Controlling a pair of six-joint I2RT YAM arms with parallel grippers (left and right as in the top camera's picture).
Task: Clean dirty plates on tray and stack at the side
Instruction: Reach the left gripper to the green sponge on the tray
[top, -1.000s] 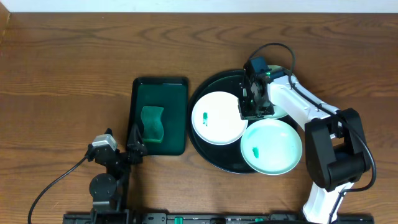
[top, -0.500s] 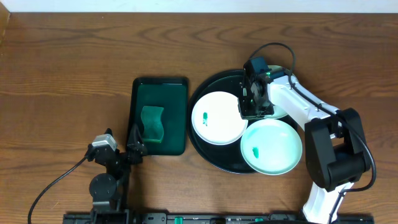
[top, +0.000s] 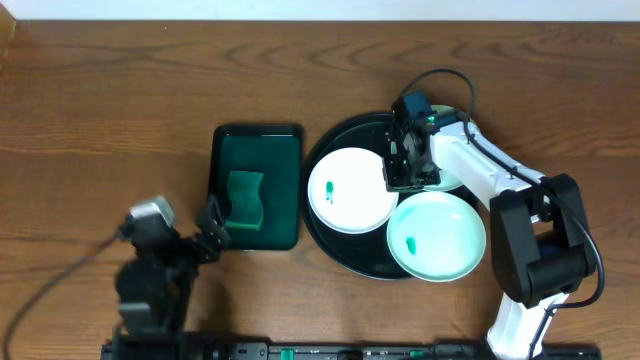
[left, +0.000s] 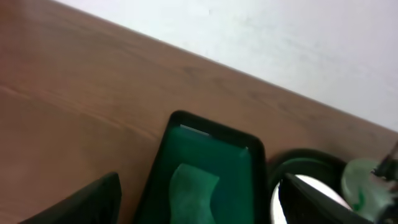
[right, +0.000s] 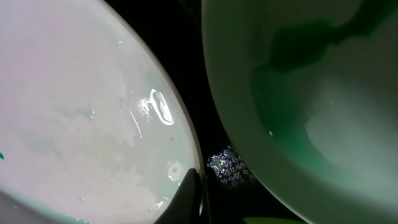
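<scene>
Right jaws: are standing shut, with nothing showing between them, hanging low over the round tray (top: 340, 140) between two plates.
Right wrist view: is showing a dark fingertip (right: 189, 200) right at the rim of the white plate (right: 74, 112). A strip of glossy black tray is separating that plate from a green-tinted plate (right: 311, 93).
Overhead view, right side: is hiding most of the green-tinted plate under the right arm (top: 480, 170). It is showing a green smudge (top: 329, 188) on the white plate. It is also showing a mint plate (top: 437, 236), itself smudged, lying across the round tray's rim on the robot's side.
Left jaws: are standing wide open, holding nothing.
Left wrist view: is showing two dark fingers (left: 93, 199) framing the green tray (left: 239, 155) and the sponge (left: 193, 183) in it.
Overhead view, left side: is showing the left arm (top: 150, 275) blurred, above the tabletop (top: 100, 120) just beside the green tray's near corner.
</scene>
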